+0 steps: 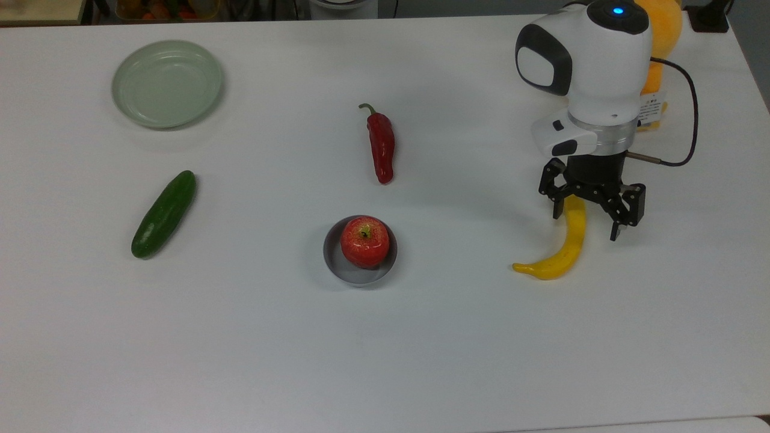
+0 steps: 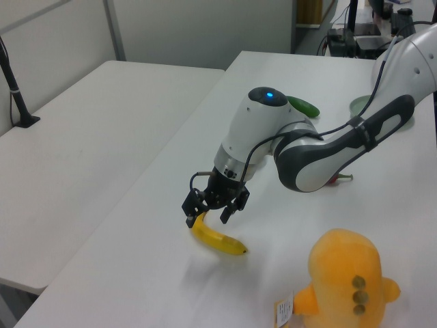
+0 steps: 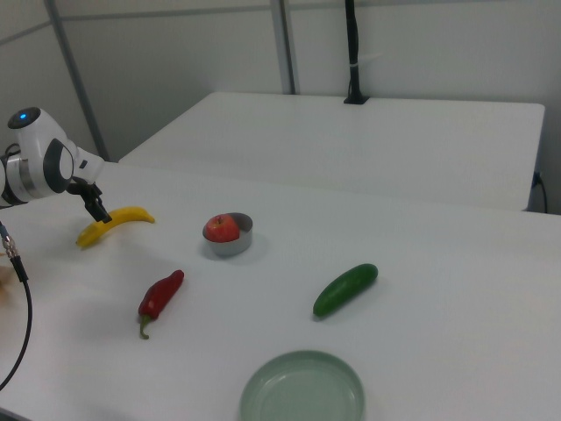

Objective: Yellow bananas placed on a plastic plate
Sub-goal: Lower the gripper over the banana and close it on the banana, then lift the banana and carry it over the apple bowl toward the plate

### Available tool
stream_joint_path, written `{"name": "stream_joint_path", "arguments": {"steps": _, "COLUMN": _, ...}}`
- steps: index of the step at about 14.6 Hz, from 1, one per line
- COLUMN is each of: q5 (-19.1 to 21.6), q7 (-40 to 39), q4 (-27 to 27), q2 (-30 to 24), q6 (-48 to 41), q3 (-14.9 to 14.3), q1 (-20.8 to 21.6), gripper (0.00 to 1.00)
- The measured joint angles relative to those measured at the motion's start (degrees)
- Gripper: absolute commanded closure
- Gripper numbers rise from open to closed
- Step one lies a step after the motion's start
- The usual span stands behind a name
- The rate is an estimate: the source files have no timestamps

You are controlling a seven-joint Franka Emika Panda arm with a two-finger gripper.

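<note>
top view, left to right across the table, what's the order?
plastic plate and cucumber (overlapping in span) → grey dish holding the apple → red chili → yellow banana → gripper, open astride the banana's upper end.

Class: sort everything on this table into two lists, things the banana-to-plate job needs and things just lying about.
Needed: long curved yellow banana; round pale-green plastic plate; robot's open black hand, astride the banana.

Lying about: red chilli pepper; dark green cucumber; red apple in small grey dish; orange plush toy.
</note>
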Motion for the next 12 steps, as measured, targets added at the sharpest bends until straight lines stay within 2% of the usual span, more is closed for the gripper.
{"name": "stream_joint_path", "arguments": {"steps": 5, "q5": -2.1, "q7": -0.1, "q4": 0.0, "q2": 1.7, "q6": 0.0, "q3": -0.1, "q1": 0.0, "gripper": 0.00}}
{"name": "stream_joint_path", "arguments": {"steps": 6, "q5": -3.1, "q7": -0.1, "q4": 0.0, "q2": 2.1, "q6": 0.0, "q3": -0.1, "q1": 0.0, "gripper": 0.38}}
{"name": "stream_joint_path", "arguments": {"steps": 7, "q5": -4.8, "q7": -0.1, "q4": 0.0, "q2": 2.6, "q6": 0.0, "q3": -0.1, "q1": 0.3, "gripper": 0.64}}
{"name": "stream_joint_path", "arguments": {"steps": 8, "q5": -5.7, "q7": -0.2, "q4": 0.0, "q2": 2.8, "q6": 0.0, "q3": -0.1, "q1": 0.6, "gripper": 0.78}}
{"name": "stream_joint_path", "arguments": {"steps": 9, "q5": -6.4, "q7": -0.2, "q4": 0.0, "q2": 2.9, "q6": 0.0, "q3": -0.1, "q1": 1.0, "gripper": 0.86}}
{"name": "stream_joint_path", "arguments": {"steps": 12, "q5": -7.0, "q7": -1.5, "q4": 0.3, "q2": 2.9, "q6": 0.0, "q3": -0.1, "q1": 1.4, "gripper": 0.86}}
